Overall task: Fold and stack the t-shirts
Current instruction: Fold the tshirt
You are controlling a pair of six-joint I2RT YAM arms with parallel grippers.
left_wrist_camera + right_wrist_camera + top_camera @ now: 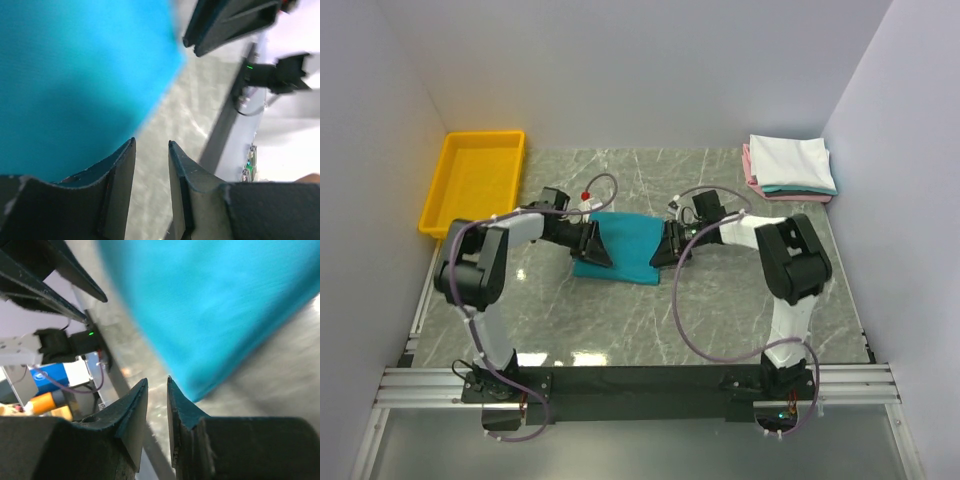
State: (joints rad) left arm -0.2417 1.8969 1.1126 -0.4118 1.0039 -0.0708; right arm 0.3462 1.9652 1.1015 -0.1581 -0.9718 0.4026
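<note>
A teal t-shirt (622, 246) lies folded into a flat rectangle in the middle of the table. My left gripper (601, 250) is at its left edge and my right gripper (658, 251) at its right edge, both low over the table. In the left wrist view the teal cloth (75, 75) lies beside the left gripper (151, 144), whose jaws stand a little apart with bare table between them. In the right wrist view the teal cloth (210, 305) lies beside the right gripper (157, 381), jaws slightly apart and empty. A stack of folded t-shirts (790, 167), white on teal and pink, sits at the back right.
A yellow plastic bin (473, 180) stands at the back left by the wall. Grey walls close in the table on three sides. Purple cables loop from both arms over the table's front part.
</note>
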